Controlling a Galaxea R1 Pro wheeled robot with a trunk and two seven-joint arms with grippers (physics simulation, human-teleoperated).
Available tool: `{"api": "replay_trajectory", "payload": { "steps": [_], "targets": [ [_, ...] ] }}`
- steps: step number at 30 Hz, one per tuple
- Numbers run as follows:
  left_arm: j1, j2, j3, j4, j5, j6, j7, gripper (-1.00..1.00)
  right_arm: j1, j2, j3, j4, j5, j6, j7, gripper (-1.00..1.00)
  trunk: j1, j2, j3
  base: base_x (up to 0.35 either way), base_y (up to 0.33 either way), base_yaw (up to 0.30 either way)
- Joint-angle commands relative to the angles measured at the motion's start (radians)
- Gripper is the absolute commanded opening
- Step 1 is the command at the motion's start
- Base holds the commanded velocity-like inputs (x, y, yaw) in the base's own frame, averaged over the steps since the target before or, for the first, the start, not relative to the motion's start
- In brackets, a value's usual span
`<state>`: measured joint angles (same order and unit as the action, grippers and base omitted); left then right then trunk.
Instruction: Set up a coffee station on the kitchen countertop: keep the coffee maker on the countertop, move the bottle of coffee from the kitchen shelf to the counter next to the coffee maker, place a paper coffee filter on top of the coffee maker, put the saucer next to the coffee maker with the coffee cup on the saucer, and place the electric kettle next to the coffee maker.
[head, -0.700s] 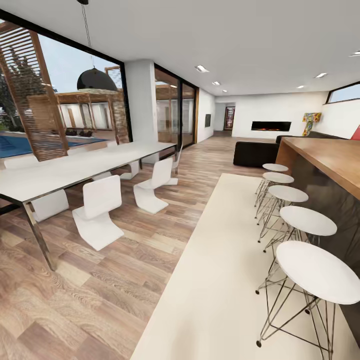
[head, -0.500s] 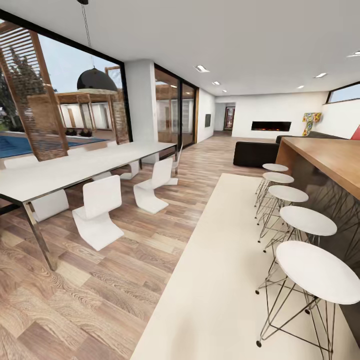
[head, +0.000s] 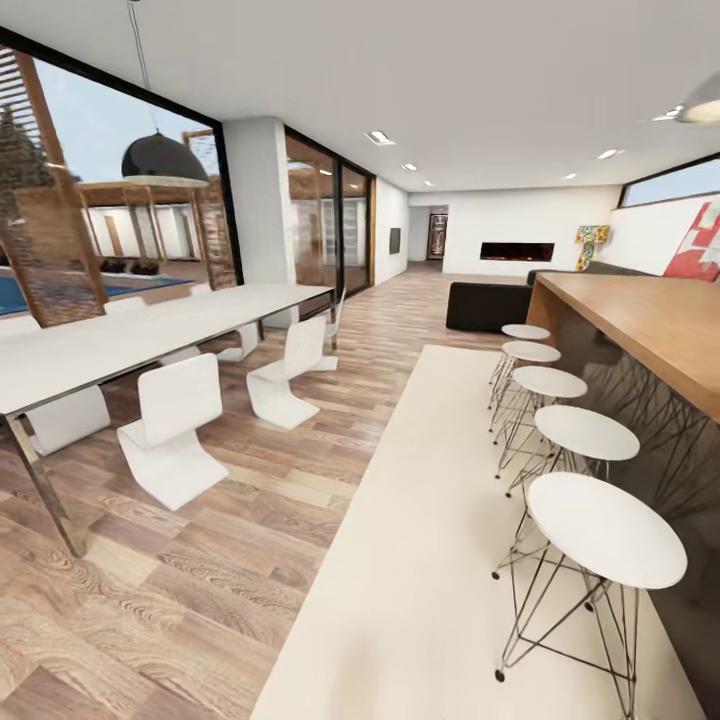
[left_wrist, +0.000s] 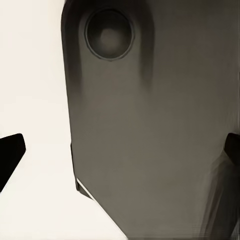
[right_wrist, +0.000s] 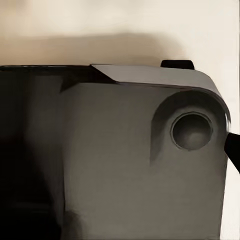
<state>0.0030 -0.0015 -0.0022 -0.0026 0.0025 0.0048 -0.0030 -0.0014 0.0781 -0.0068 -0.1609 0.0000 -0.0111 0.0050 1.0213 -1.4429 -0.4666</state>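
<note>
Looking from the head over an open room, a cream rug (head: 440, 560) runs down the middle of the wood floor (head: 200, 560). Along the right stands a wooden bar (head: 650, 325) with a dark front, and five white round stools (head: 605, 528) on wire legs line up beside it. On the left, a long white table (head: 130, 335) has white curved chairs (head: 172, 430) tucked around it, with a black lamp (head: 163, 160) hanging above. Glass walls behind the table give onto a pool (head: 50, 293) and slatted screens. At the far end sit a dark sofa (head: 490, 305) and a long fireplace (head: 516, 251) in a white wall.

The coffee things are not to be seen here, so their look cannot be told.

Each wrist view faces a grey robot panel (left_wrist: 150, 130) with a round recess, over the cream rug. Dark fingertips (left_wrist: 10, 155) of the left gripper sit at both edges of its view, spread apart. For the right gripper one dark tip (right_wrist: 234, 150) shows at the edge, so I cannot tell its state.
</note>
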Motion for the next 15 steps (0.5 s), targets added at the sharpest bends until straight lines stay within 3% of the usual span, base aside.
{"api": "replay_trajectory", "payload": {
  "steps": [1,15],
  "targets": [
    [0.0,0.0,0.0,-0.001,0.0,0.002,0.0,1.0,0.0,0.0,-0.001,0.0,0.0,-0.001,0.001,1.0,-0.004,0.007,0.002,0.0,0.0,-0.272],
    [0.0,0.0,0.002,-0.001,0.001,0.008,-0.002,1.0,0.0,0.0,0.0,0.003,0.0,0.003,0.001,1.0,-0.058,0.105,0.033,0.0,0.0,-0.25]
  ]
}}
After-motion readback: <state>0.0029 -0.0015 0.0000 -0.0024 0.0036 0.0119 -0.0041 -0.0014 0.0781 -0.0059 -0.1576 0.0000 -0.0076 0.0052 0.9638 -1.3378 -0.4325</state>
